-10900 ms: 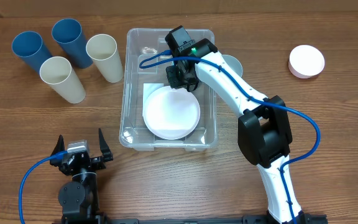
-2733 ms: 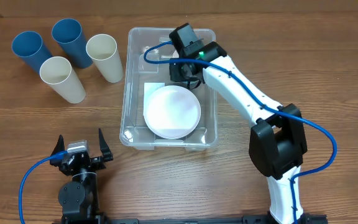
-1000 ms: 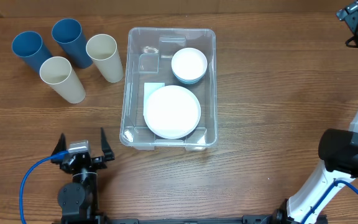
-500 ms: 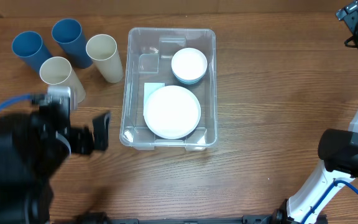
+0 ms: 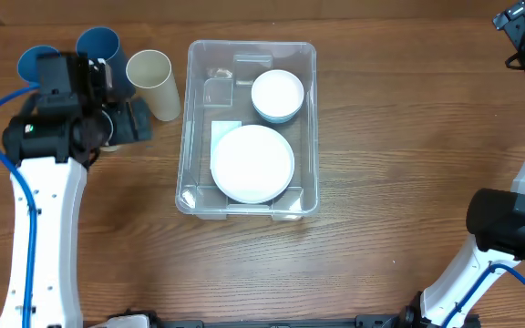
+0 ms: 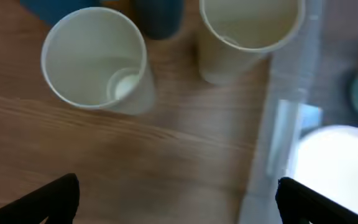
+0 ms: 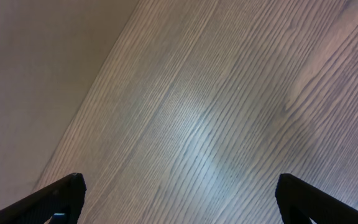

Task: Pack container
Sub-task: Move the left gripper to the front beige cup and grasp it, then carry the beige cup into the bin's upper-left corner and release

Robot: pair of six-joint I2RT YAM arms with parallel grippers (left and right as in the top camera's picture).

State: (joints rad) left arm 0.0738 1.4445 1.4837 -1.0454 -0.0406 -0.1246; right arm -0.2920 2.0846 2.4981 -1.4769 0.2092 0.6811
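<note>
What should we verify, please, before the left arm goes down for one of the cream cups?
1. Left gripper open: ok. It stands wide open with nothing in it.
2. Nearer cream cup centred in the gap: not ok. It sits ahead and off to one side.
3. Cup upright: ok. Its mouth faces up, as does the second cream cup.
4. Room in the container: ok. The plate and bowl leave bare floor beside the bowl.
5. Right gripper out of the way: ok. It is open above the table, far from the container.
6. Height above the cup: cannot tell.
</note>
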